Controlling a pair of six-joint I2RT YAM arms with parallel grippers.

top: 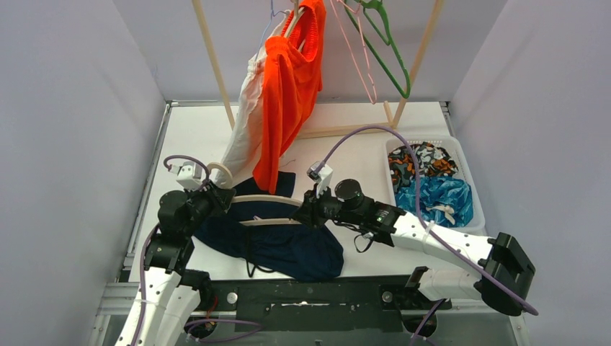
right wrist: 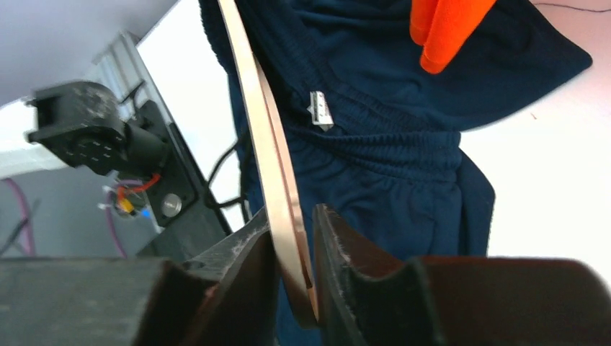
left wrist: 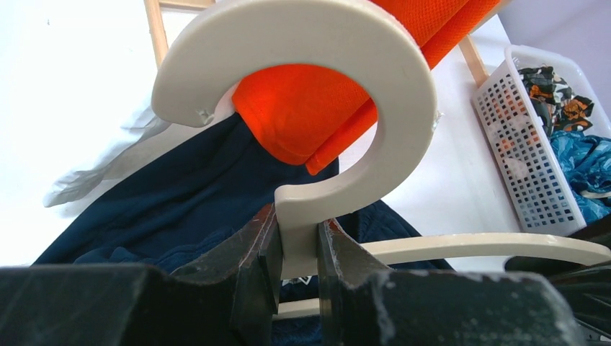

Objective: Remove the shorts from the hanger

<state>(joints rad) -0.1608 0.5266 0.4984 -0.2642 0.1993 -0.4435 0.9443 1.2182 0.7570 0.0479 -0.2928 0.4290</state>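
My left gripper (left wrist: 297, 241) is clamped on the hanger (top: 266, 200) at its neck, just under the hook. My right gripper (right wrist: 294, 231) pinches the hanger's opposite arm tip, so its long axis runs between my arms. The navy shorts (top: 295, 249) lie on the table below the hanger. I judge they are already off the hanger.

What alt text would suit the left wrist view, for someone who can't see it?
The left tool clamps the neck of a cream hanger, its hook curling above. Behind lie navy shorts and hanging orange shorts.
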